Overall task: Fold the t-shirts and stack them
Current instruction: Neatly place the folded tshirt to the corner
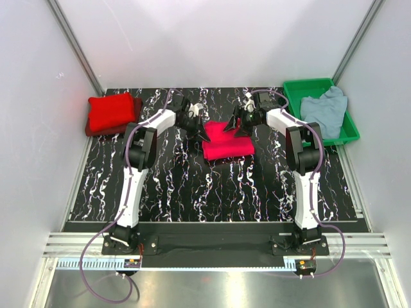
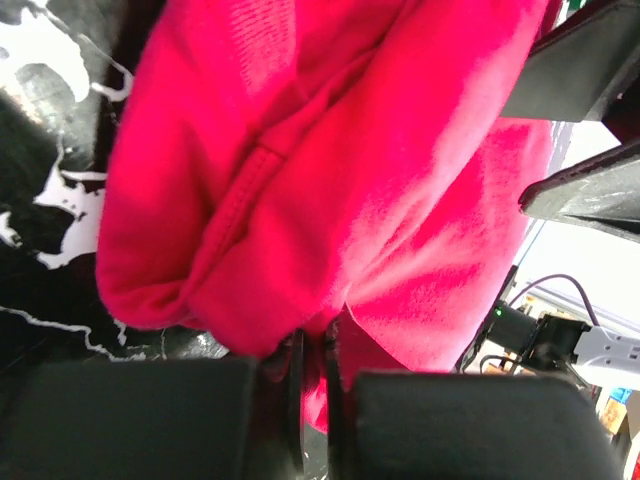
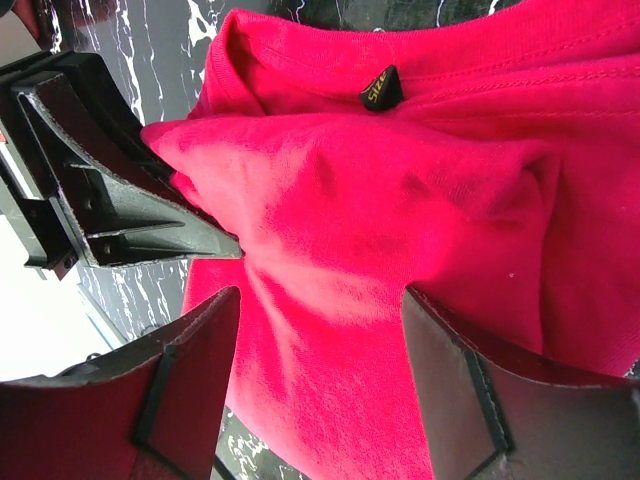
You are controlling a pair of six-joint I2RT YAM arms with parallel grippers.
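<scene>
A bright red t-shirt [image 1: 228,145] lies partly folded in the middle of the table, its far edge on the table. My left gripper [image 1: 201,131] is at the middle of its left edge; in the left wrist view the gripper [image 2: 315,345] is shut on a fold of the red cloth [image 2: 330,170]. My right gripper [image 1: 243,126] is at the far right corner; in the right wrist view it [image 3: 320,310] is open, its jaws wide apart on either side of the red cloth [image 3: 400,200]. A pale grey-blue t-shirt [image 1: 325,110] lies crumpled in the green tray [image 1: 297,90].
A stack of folded red t-shirts [image 1: 113,112] sits at the far left of the black marbled table [image 1: 192,186]. The green tray stands at the far right. White walls close in the back and both sides.
</scene>
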